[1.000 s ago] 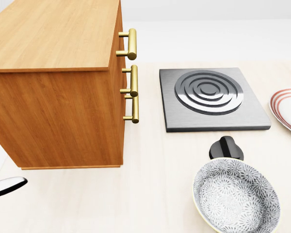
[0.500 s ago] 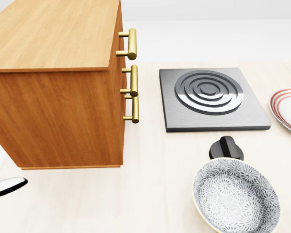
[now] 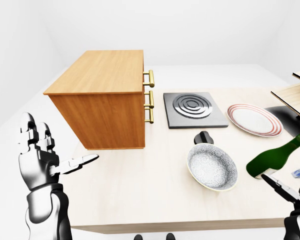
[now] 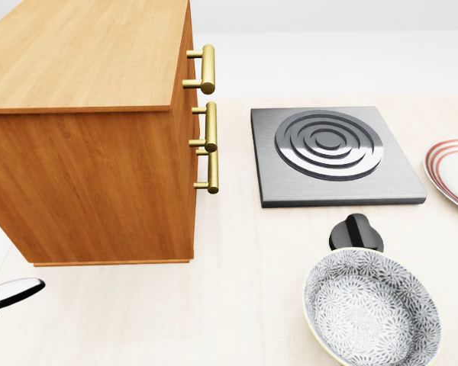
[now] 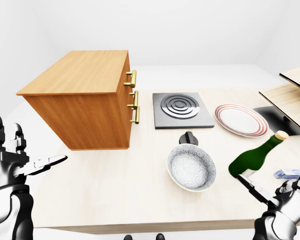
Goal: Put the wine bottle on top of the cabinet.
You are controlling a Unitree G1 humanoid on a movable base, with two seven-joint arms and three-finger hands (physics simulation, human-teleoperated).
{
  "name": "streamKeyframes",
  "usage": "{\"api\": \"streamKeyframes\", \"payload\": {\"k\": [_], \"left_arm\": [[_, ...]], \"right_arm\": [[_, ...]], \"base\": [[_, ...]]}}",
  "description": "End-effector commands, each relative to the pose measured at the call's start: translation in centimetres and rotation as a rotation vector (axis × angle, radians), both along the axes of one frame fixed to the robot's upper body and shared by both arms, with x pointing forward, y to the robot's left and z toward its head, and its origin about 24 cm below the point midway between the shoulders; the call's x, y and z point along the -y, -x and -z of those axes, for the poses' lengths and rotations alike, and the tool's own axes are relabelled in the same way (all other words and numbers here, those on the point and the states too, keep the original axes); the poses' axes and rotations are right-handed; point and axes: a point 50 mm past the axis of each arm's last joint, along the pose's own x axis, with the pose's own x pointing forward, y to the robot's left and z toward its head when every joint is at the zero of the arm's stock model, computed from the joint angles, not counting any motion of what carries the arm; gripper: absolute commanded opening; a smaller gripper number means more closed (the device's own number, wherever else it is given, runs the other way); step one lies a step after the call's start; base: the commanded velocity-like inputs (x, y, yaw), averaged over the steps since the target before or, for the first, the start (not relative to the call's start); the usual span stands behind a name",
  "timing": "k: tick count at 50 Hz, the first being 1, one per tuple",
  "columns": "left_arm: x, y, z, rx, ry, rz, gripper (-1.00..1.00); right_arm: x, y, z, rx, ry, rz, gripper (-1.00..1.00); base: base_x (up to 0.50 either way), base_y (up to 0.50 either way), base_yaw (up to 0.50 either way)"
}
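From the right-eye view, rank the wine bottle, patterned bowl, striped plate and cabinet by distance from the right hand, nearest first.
1. wine bottle, leaning just above the right hand, lower right.
2. patterned bowl, left of the bottle.
3. striped plate, higher up, right of centre.
4. cabinet, far left.

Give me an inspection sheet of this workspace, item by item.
Surface: pale table, bare in the middle.
Job's things: green wine bottle tilted at the right-eye view's right; wooden cabinet, nothing on its top.
Clutter: hotplate, striped plate, patterned bowl, black knob, small blue item.
Hands: left hand open, off the table's left; right hand open beside the bottle's base, contact unclear.
Cables: nothing seen.
Surroundings: wooden shelving at right; white walls.
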Motion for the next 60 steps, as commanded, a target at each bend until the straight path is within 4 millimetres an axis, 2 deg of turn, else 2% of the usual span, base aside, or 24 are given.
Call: {"api": "streamKeyframes", "payload": {"k": [1, 19, 32, 60], "left_arm": [[0.0, -0.1, 0.1, -0.004, -0.001, 0.0, 1.0], [0.0, 0.0, 0.1, -0.003, -0.002, 0.0, 1.0], [0.2, -0.1, 0.2, -0.012, -0.001, 0.005, 1.0], [0.4, -0.4, 0.7, -0.034, 0.004, 0.009, 1.0]], "right_arm": [[0.4, 0.5, 1.6, -0.045, -0.026, 0.014, 1.0], [0.9, 0.7, 3.9, -0.119, -0.115, 0.018, 1.0], [0.8, -1.4, 2.6, -0.087, -0.079, -0.043, 1.0], [2.0, -2.8, 1.5, -0.119, -0.048, -0.035, 1.0]], "base": [[0.0, 0.0, 0.0], [0.0, 0.0, 0.0], [0.0, 0.0, 0.0], [0.0, 0.0, 0.0]]}}
